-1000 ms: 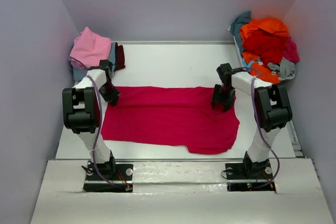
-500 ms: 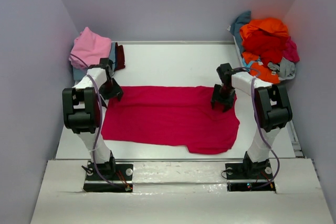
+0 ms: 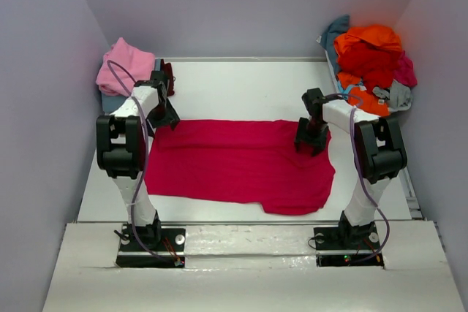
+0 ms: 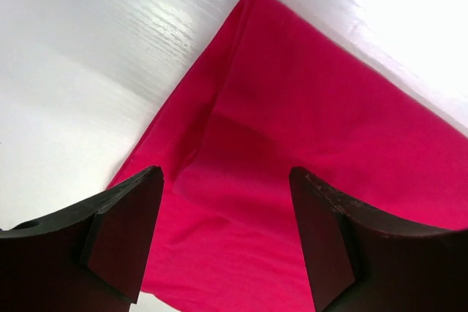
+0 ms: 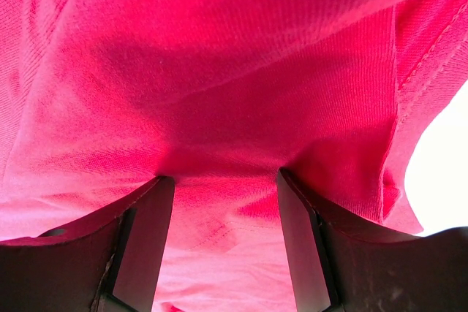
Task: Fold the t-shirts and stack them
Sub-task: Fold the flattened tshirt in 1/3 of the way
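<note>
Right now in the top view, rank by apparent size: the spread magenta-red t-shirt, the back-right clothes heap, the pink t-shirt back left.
1. magenta-red t-shirt, spread flat, clearly largest.
2. back-right clothes heap.
3. pink t-shirt, bunched, smallest.
The last two lie farther from the camera, but the order looks safe.

Bright, even light from above in the top view, with faint shadows. Glare washes out the table (image 4: 409, 5) in the left wrist view. The near fingers (image 5: 139, 246) look dark and soft.
</note>
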### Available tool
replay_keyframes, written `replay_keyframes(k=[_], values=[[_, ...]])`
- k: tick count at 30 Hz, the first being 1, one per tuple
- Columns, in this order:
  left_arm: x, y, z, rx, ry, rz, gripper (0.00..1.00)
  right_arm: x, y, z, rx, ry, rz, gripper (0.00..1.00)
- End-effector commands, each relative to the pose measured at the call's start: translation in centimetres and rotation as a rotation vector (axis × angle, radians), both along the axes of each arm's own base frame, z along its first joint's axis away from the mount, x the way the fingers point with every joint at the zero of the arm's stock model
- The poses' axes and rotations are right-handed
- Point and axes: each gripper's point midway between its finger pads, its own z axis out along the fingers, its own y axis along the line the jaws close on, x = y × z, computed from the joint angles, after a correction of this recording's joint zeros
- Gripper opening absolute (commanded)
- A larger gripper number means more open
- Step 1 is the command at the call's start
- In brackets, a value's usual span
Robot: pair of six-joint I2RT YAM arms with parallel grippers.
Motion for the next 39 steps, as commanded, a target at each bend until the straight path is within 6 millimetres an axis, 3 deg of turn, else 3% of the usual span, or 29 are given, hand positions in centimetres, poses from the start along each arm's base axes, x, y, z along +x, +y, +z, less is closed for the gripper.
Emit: replay_keyframes(k=[1,11,17,26,31,38,39], values=[[-0.2,0.9,-2.2,0.047,0.081,-0.003,0.82,0.8,-1.1,0.1,-0.041,-0.006,0.000,0.65],[0.8,1.5,-4.8,0.092,0.134,0.014,0.82,2.9,-0.6,2.3,-0.018,-0.090,-0.001,0.65],[0.9,1.6,-5.1,0.097,0.140,0.017,0.82,4.4,-0.1,2.0,-0.009,-0.087,-0.010,0.65],[1.9,1.3,-6.5,0.087,0.170,0.010,0.82,6.0,0.6,-0.5,-0.001,-0.018,-0.008,0.65],[2.6,1.4,-6.6,0.094,0.169,0.004,0.82,5.9,1.0,-1.8,0.016,0.010,-0.014,0.65],[3.1,2.2,-6.5,0.091,0.169,0.014,0.82,5.6,0.1,-2.1,-0.017,0.037,-0.034,0.66],[3.2,2.2,-6.5,0.091,0.168,0.013,0.82,5.6,-0.9,-2.2,-0.016,0.048,-0.067,0.66]])
